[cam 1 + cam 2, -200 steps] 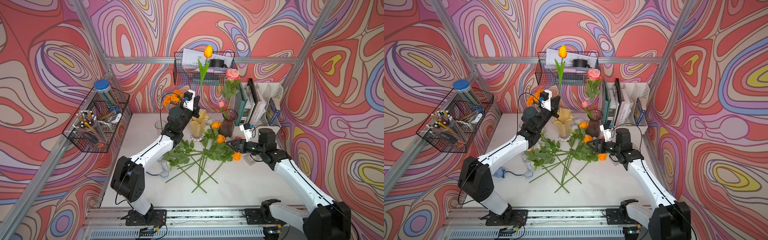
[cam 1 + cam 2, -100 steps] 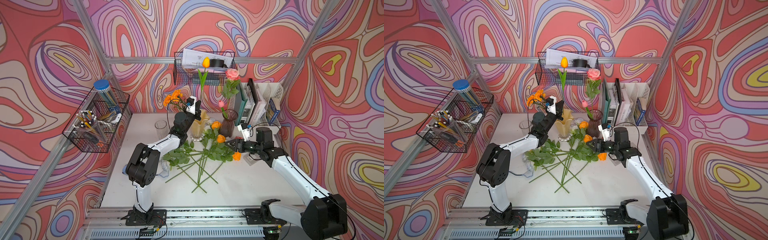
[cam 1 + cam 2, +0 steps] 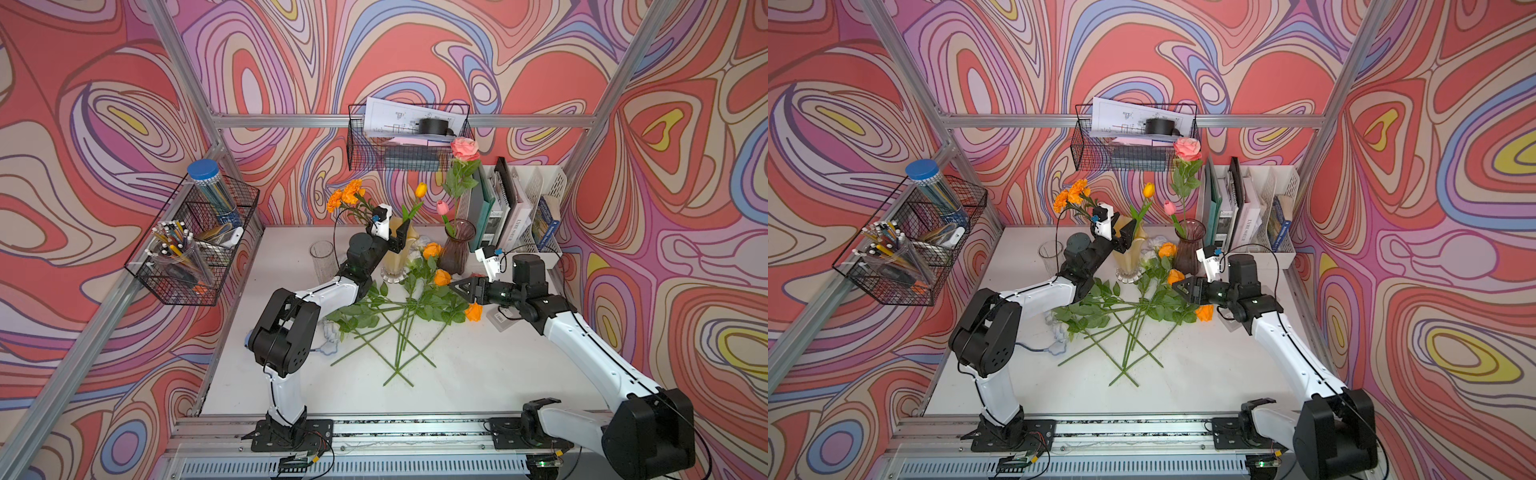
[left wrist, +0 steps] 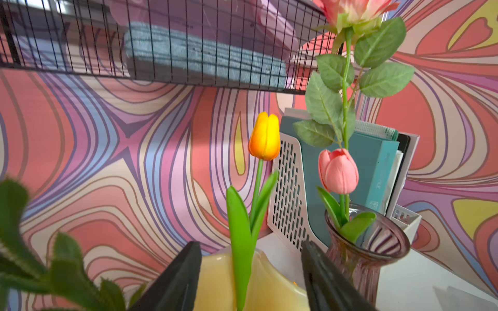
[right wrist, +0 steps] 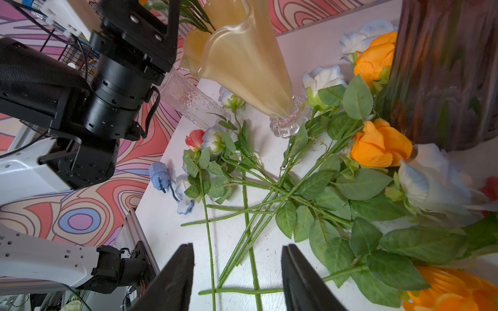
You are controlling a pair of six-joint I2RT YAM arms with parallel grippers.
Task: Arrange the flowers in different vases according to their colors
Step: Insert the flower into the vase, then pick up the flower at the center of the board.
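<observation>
A lab test cell dressed up as an office corner — not a lived-in room. The white desk (image 3: 478, 374) is boxed in by aluminium framing (image 3: 291, 120) that carries panels (image 3: 104, 104) printed with swirling colours. Along the desk's front edge, two white-and-black robot arms (image 3: 582, 345) are bolted to a metal rail (image 3: 415, 428). Off the desk's left side hangs a wire basket of pens (image 3: 166, 286); above its back edge, a second wire basket (image 3: 365, 141) with papers; on its back right corner, a white file rack (image 3: 548, 183) of books.

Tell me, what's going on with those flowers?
Left gripper: jaws open, orange tulip standing in yellow vase. Right gripper: jaws open, empty, at loose flowers. Stems crisscrossed.
</observation>
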